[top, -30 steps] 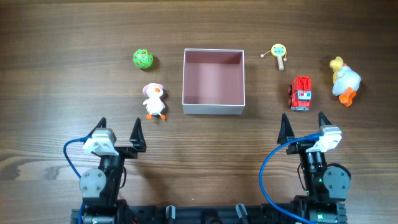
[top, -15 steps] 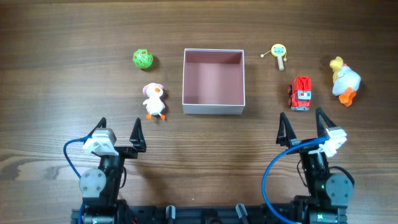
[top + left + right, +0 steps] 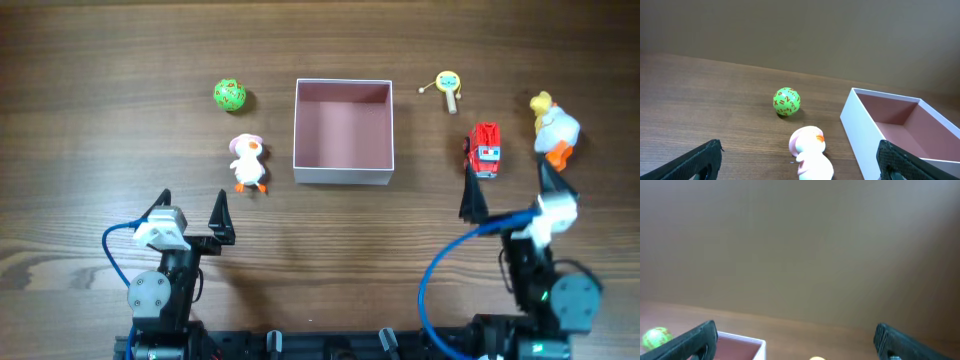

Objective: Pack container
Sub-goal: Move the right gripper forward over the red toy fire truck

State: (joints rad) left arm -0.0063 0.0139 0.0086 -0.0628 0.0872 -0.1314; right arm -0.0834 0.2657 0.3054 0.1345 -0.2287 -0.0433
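Wood table | container walls free all round | left jaws spread | right jaws spread near red truck

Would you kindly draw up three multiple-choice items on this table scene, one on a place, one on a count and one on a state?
1. Where does the green ball lie?
A. On the left arm's side of the container
B. Inside the container
C. On the right arm's side of the container

2. How many toys lie outside the container?
A. Three
B. Five
C. Seven

3. What state is the container in?
A. Open-topped and empty
B. Closed with a lid
C. Half full of toys

Answers:
1 A: the overhead view shows the ball on the table beyond the container's left wall.
2 B: the ball, the small duck, the yellow handled toy, the red truck and the large duck make five.
3 A: its whole pink floor shows bare.
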